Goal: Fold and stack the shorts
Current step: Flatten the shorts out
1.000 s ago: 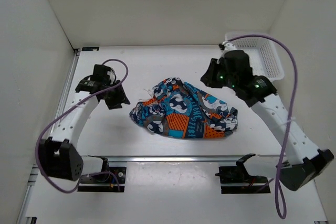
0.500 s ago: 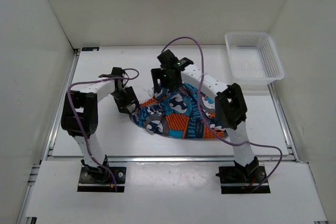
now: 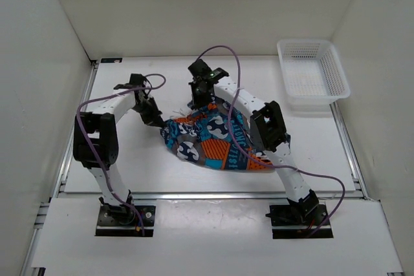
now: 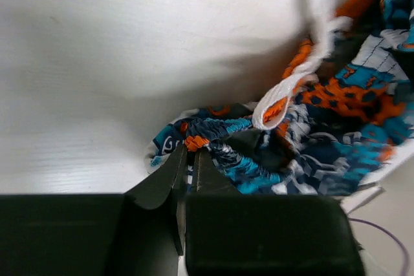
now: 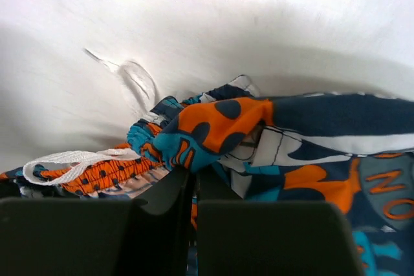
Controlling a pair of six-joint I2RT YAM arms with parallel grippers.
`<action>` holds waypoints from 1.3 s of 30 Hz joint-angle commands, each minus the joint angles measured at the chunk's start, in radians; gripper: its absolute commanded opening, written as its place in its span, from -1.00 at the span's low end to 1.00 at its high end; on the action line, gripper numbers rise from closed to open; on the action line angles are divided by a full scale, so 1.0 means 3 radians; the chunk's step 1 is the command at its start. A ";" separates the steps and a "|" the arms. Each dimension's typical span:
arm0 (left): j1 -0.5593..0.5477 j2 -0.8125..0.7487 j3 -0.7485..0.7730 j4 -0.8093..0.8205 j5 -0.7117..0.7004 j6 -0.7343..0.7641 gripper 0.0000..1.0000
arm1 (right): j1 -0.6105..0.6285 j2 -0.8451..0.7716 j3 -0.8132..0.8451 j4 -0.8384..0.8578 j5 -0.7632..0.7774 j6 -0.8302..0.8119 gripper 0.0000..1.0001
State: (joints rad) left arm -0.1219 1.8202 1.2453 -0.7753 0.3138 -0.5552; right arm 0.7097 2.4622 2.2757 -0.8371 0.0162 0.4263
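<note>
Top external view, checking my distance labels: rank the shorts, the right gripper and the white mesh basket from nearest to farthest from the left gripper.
1. shorts: touching the left gripper, spread to its right.
2. right gripper: at the shorts' far edge, mid-table.
3. white mesh basket: far right corner.

The shorts lie bunched in the middle of the surface. The basket sits at the far right corner, at about 2 o'clock from the shorts and well apart from them. The left fingers meet the shorts' edge at about 9 to 10 o'clock, with a fold of cloth between them. The right fingers meet the far edge at about 11 o'clock, also with cloth between them. In the left wrist view, a cord loop lies on the cloth at 1 o'clock from those fingers.
</note>
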 commanded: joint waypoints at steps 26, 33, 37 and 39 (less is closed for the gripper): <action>-0.1453 -0.1129 0.1238 -0.0248 0.0463 0.0271 0.40 | -0.1454 -0.3656 -0.3149 0.1538 0.0335 0.0071 0.82; -0.1420 -0.0908 0.1478 -0.0590 0.0090 0.0337 0.49 | -0.1860 -0.4495 -0.3909 0.1120 0.0304 0.0225 0.99; -0.0879 -0.1030 0.1433 -0.0693 -0.0247 0.0449 -0.18 | -0.1860 -0.4745 -0.4052 0.0888 0.0141 0.0225 0.64; -0.0648 -0.1000 0.1305 -0.0729 -0.0432 0.0409 -0.59 | -0.1819 -0.4807 -0.4159 0.0847 -0.0185 0.0332 0.13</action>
State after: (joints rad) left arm -0.4091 1.5875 1.6432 -0.9630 0.2974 -0.4435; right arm 0.1516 1.0374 1.0565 -0.5545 0.0708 0.4881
